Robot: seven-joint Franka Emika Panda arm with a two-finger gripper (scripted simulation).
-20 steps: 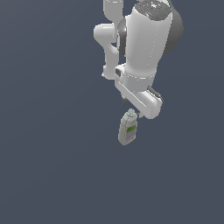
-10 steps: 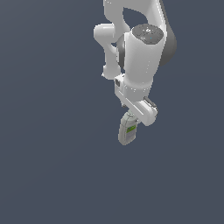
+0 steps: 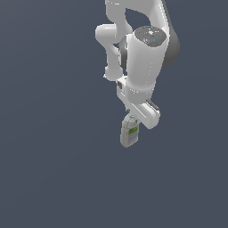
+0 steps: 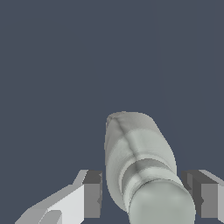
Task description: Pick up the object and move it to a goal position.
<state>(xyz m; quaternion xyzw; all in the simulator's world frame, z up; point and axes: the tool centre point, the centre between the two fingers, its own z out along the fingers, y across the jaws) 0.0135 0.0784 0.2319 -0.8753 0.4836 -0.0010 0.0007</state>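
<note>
The object, a pale grey-beige bottle (image 3: 129, 134) with a green-and-white label, stands upright on the dark grey floor just below the arm's white hand. In the wrist view the bottle (image 4: 138, 162) runs lengthwise between the two fingers, its rounded cap end nearest the camera. My gripper (image 4: 146, 194) is open and straddles it. One fingertip (image 4: 92, 192) stands off one flat side with a clear gap. The other fingertip (image 4: 202, 192) is closer to the bottle, and a thin gap still shows. In the exterior view the fingers are hidden behind the hand (image 3: 143, 111).
The plain dark grey floor (image 3: 53, 169) fills both views with no other objects. The arm's bulky upper links (image 3: 142, 49) rise behind the hand.
The arm's hand has swung toward the exterior view's left and come down over the bottle's cap end. The bottle has stayed where it was.
</note>
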